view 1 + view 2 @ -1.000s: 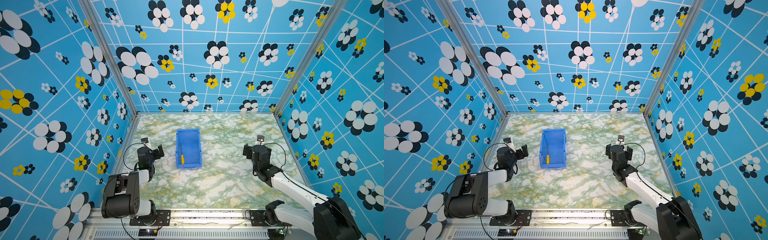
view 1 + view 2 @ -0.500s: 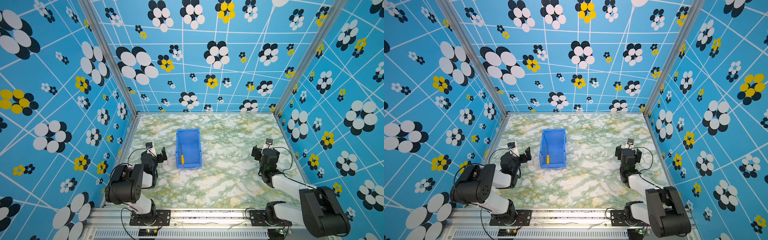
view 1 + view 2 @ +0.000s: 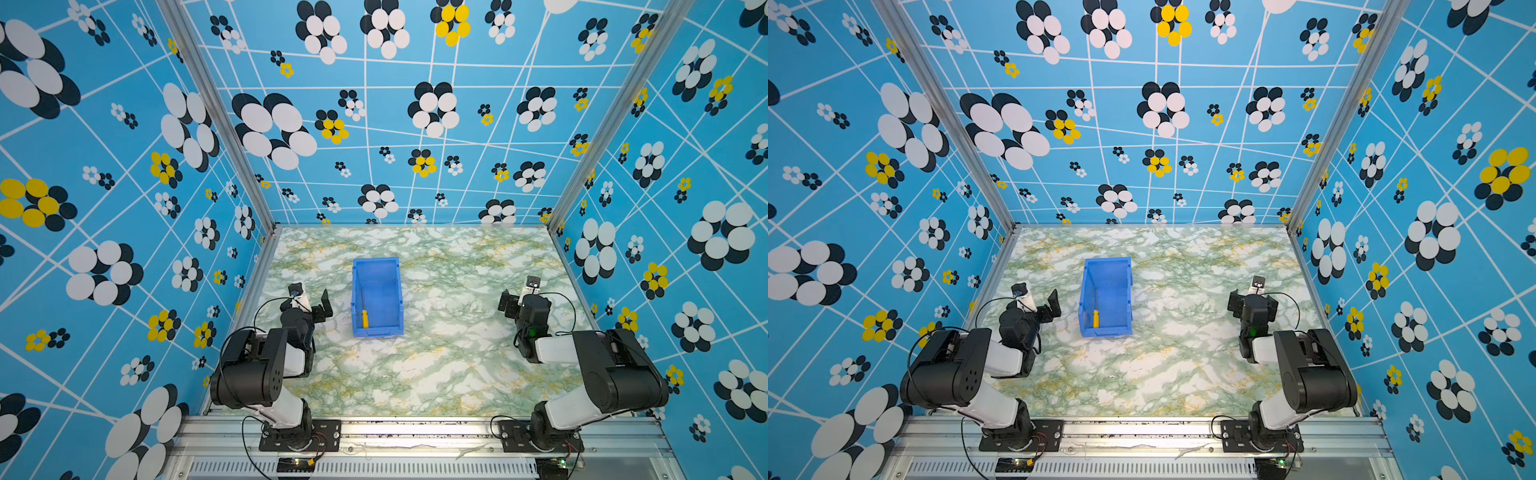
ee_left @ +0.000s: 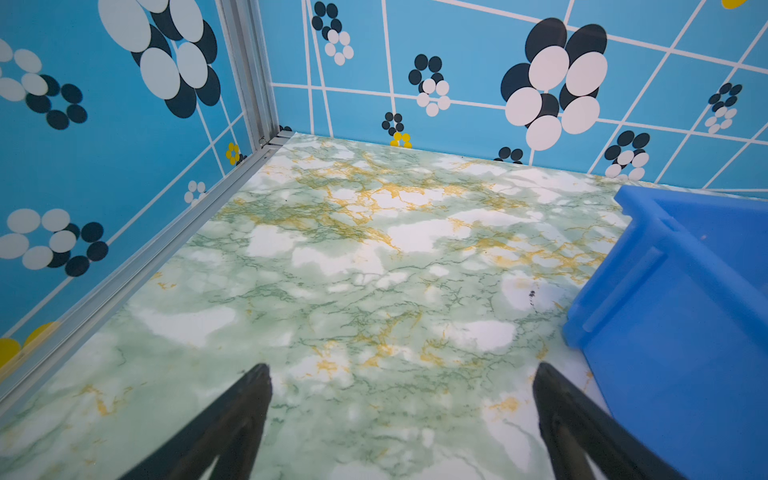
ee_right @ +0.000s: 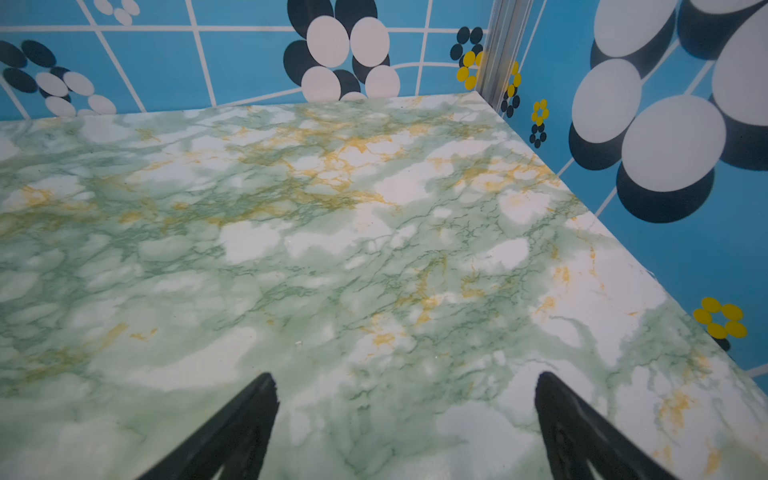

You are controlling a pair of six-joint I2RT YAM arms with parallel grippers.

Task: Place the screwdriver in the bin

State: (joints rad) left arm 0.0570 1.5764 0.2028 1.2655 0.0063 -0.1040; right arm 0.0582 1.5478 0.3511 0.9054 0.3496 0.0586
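In both top views the blue bin (image 3: pixel 386 286) (image 3: pixel 1115 282) stands mid-table. The screwdriver (image 3: pixel 364 318) (image 3: pixel 1096 318) lies inside it along the left wall, yellow handle toward the lower front lip. My left gripper (image 3: pixel 312 301) (image 3: pixel 1040 304) hovers low to the left of the bin, open and empty. In the left wrist view its fingertips (image 4: pixel 402 370) are spread over bare marble, with the bin's outer wall (image 4: pixel 685 332) beside them. My right gripper (image 3: pixel 519 297) (image 3: pixel 1250 297) is far right of the bin. It is open and empty over the table (image 5: pixel 405 376).
Patterned blue walls (image 3: pixel 124 208) close in the marble table (image 3: pixel 436 374) on the left, back and right. An aluminium rail (image 3: pixel 415 428) with both arm bases runs along the front edge. Both arms are folded near their bases.
Both arms have folded back toward their bases, the right one pulling in from its long reach. The grippers stay open. The bin and screwdriver have not moved.
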